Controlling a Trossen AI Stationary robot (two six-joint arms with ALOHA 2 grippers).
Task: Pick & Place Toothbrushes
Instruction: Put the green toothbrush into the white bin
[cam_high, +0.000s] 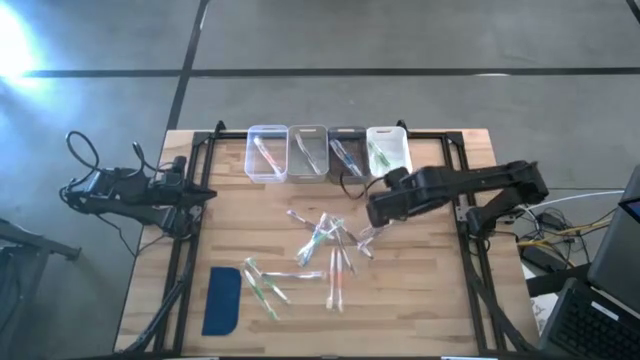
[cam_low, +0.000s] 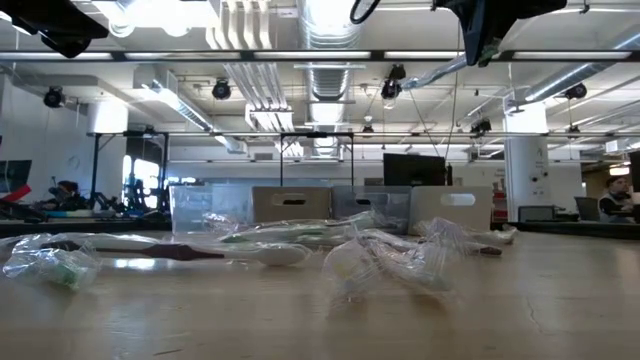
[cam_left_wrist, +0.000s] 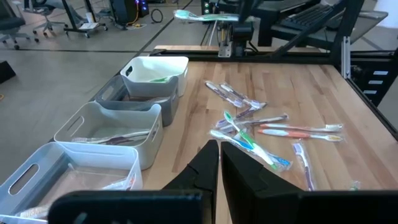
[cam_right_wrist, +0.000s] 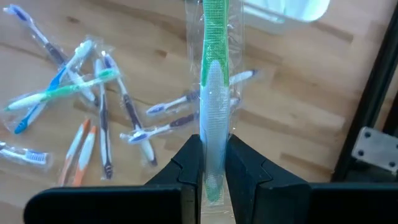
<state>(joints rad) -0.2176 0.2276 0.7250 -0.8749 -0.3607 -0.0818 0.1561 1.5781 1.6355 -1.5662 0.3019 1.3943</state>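
Four small rectangular plastic bins in a row at the far edge of the light wooden table (cam_high: 420, 300): clear bin (cam_high: 266, 152), translucent grey bin (cam_high: 307, 150), dark grey bin (cam_high: 346, 148), white bin (cam_high: 388, 147), standing side by side and touching. Flat dark-blue rounded pad (cam_high: 222, 299) lying near the front left corner. Black metal frame (cam_high: 478, 290) along the table sides.

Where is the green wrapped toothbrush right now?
The green toothbrush is clamped in the right hand, held in the air over the table's right half, between the white bin and the loose pile.
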